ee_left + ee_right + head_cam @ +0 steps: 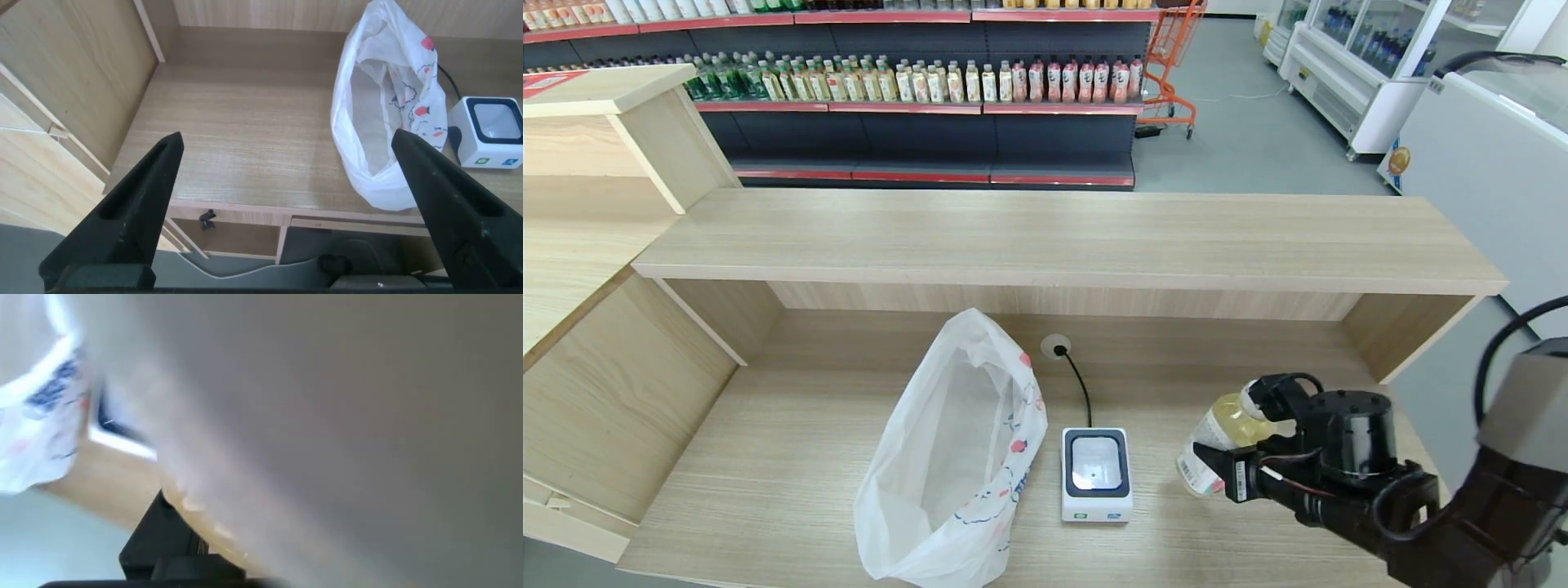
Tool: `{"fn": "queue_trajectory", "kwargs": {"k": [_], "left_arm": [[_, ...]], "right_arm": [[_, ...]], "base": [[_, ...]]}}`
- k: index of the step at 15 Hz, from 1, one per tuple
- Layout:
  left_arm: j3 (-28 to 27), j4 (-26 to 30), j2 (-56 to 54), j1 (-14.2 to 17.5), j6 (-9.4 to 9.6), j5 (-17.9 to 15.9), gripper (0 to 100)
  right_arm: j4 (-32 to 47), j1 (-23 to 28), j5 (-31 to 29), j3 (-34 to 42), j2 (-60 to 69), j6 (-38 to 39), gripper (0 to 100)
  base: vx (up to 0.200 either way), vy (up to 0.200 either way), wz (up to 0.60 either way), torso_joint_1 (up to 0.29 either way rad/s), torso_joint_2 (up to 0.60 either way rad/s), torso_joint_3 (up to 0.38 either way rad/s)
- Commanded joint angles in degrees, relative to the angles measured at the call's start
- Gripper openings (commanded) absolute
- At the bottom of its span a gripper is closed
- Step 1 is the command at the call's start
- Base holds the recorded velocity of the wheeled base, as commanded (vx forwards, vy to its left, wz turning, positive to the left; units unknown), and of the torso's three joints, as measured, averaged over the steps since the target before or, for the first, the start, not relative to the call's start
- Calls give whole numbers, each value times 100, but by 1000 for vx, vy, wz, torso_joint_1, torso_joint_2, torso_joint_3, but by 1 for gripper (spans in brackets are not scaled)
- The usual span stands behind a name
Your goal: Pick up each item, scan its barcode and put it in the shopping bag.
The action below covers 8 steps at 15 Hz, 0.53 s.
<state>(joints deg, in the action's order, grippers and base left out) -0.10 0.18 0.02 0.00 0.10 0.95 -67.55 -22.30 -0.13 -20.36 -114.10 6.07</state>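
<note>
Right gripper (1243,434) is seen closest, at the 4 o'clock part of the counter (768,457), w/ its jaws closed around a bottle (1223,426) of yellow drink. Bottle seems lifted off the wood and is tipped on its side, cap toward 1 o'clock, bottom end toward the scanner (1096,474). It is prob. held that way so the label w/ the barcode can be turned to the scanner's glass top; the scan looks not done yet. Scanner is found at 9 o'clock of the bottle, near but not touching. Shopping bag (956,457) is set just beside the scanner, at its 9 o'clock, mouth wide open so things can be dropped in easily. Left gripper (286,137) is held approx at 8 o'clock of the bag, over the counter's near edge, jaws spread wide, nothing in them, maybe parked out of the way.
</note>
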Motion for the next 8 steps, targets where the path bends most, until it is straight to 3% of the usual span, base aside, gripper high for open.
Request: {"fn": "queue_trajectory", "kwargs": {"k": [1, 4, 8], "left_arm": [[1, -1, -2, 0, -1, 2, 100], [1, -1, -2, 0, -1, 2, 100], [1, -1, -2, 0, -1, 2, 100]], "right_arm": [[1921, 560, 1754, -197, 2305, 325, 0], [2958, 806, 3722, -188, 3421, 553, 0], [3608, 621, 4733, -223, 3913, 667, 0]], "base": [[0, 0, 0, 0, 0, 0], [0, 0, 0, 0, 0, 0], [0, 0, 0, 0, 0, 0]]}}
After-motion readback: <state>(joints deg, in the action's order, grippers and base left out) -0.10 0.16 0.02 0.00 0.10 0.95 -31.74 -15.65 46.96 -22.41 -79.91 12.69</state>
